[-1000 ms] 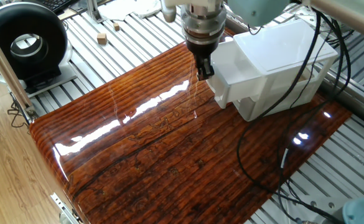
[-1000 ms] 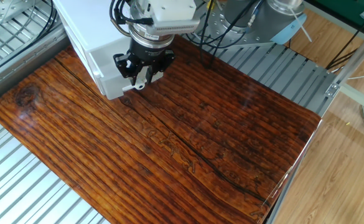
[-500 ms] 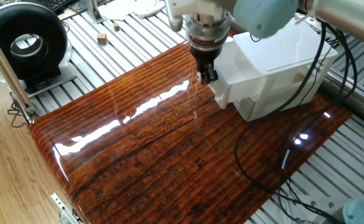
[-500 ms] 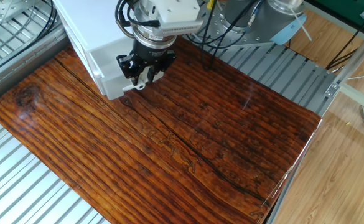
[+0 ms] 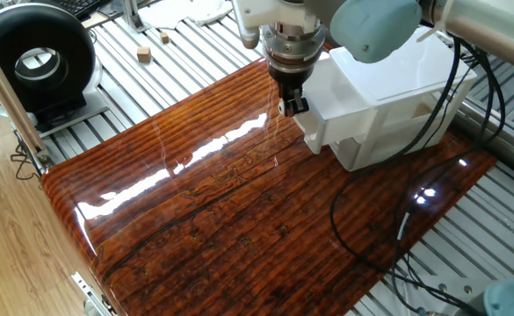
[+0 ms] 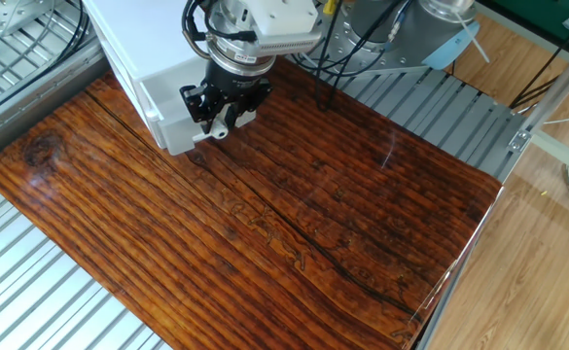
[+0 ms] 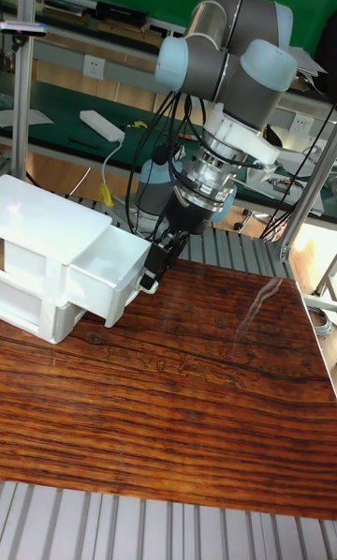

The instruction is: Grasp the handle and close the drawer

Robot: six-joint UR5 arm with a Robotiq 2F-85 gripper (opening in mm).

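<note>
The white drawer (image 7: 98, 270) stands pulled out of the top of a small white cabinet (image 7: 37, 232). Its handle (image 7: 145, 287) is a small whitish knob on the front panel, mostly hidden by my fingers. My gripper (image 7: 150, 279) comes in from the right at a slant and is shut on the handle. In one fixed view the gripper (image 5: 292, 107) hangs at the left end of the drawer (image 5: 331, 92). From the other side the gripper (image 6: 220, 124) sits against the drawer's front panel (image 6: 172, 117), with a whitish bit between the dark fingers.
The cabinet stands on a glossy brown wooden board (image 5: 239, 211). Black cables (image 5: 371, 237) trail over the board's right side. A black round device (image 5: 35, 61) and a small wooden block (image 5: 143, 54) lie on the metal slats beyond the board's left edge.
My wrist has shifted slightly toward the drawer front and the fingers have settled at the handle. The drawer itself shows no visible movement.
</note>
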